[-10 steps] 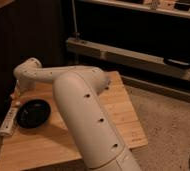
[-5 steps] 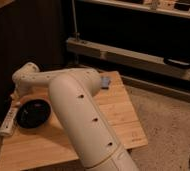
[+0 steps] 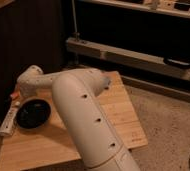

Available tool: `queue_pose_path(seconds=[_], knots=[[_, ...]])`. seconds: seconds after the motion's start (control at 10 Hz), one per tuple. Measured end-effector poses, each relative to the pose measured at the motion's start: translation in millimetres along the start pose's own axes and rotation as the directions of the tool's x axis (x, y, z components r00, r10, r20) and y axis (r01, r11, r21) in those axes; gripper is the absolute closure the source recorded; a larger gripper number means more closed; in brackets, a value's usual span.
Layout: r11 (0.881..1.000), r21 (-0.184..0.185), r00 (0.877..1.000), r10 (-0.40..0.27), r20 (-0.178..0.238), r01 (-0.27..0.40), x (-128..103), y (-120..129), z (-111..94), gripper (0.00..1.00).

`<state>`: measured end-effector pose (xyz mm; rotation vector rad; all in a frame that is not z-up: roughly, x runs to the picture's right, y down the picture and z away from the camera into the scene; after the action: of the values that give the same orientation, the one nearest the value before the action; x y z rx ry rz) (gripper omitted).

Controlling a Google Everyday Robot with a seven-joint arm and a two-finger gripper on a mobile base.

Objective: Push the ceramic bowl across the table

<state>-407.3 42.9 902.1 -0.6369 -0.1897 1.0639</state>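
Note:
The ceramic bowl (image 3: 33,113), round, shallow and glossy black, sits near the left end of the light wooden table (image 3: 115,117). My thick white arm rises from the bottom centre and bends left over the table, ending at a wrist above the bowl. The gripper (image 3: 16,100) hangs at that wrist's lower left, close to the bowl's left rim. I cannot tell whether it touches the bowl. A pale elongated piece (image 3: 8,121) lies just left of the bowl; I cannot tell whether it belongs to the gripper.
A small blue-grey object (image 3: 106,81) lies at the table's far edge beside the arm. A dark panel (image 3: 23,40) stands behind the left end. A metal shelf rail (image 3: 133,54) runs along the back. Speckled floor (image 3: 173,125) lies to the right.
The arm's big middle link has shifted only a little. The wrist has moved a little lower, and the bowl has stayed where it was.

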Motion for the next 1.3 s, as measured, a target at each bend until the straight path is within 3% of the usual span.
queue_pose_path(seconds=[0.6, 1.3], knots=[[0.999, -0.027, 0.999, -0.045, -0.013, 0.045, -2.8, 18.2, 0.3, 0.35], [0.998, -0.022, 0.998, -0.054, -0.039, 0.053, 5.0, 24.0, 1.1, 0.35]])
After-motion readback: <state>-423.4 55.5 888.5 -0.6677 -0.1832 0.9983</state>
